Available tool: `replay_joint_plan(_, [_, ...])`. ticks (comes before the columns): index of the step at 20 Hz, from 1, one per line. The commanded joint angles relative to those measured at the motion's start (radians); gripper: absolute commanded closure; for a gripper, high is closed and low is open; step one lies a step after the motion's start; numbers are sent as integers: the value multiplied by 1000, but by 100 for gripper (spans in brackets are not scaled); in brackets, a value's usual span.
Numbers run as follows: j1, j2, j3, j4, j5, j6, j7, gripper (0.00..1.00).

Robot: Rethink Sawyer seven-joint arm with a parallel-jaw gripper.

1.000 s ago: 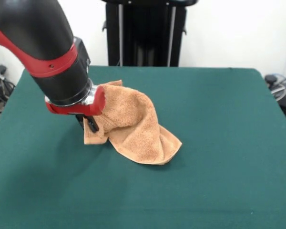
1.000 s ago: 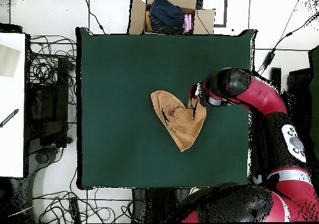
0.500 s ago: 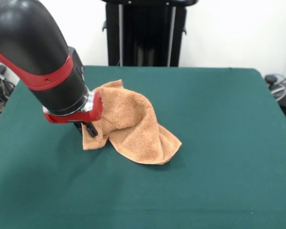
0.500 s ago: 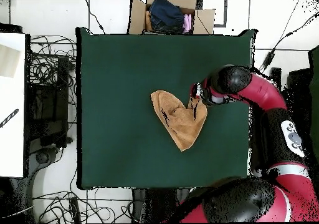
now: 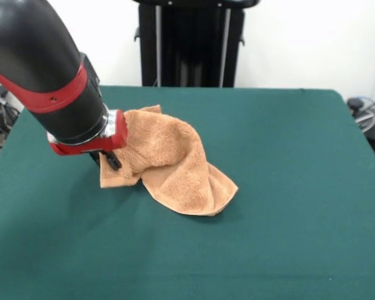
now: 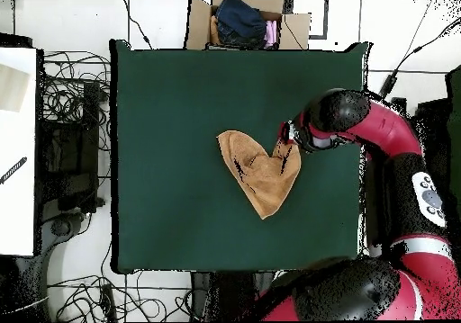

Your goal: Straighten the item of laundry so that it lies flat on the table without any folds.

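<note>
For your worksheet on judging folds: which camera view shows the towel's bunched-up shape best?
The front view: the towel rises in a humped fold beside the pincer, with one corner lying low on the table. The overhead view shows only its flattened heart-like outline, not the height.

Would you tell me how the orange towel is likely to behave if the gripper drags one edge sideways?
Probably floppy: the towel already lies humped and folded. Its terry pile likely clings to the table cloth, so it may stretch out rather than slide whole. The gripper sits at its edge.
</note>
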Motion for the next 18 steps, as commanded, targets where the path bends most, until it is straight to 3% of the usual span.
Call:
replay_joint_plan(1, [32,-79,47,3,-36,153,-135,100])
replay_joint_plan(11, [33,-115,50,-5,-37,220,-120,100])
replay_joint_plan(18, [15,-61,64,-58,-56,223,-168,100])
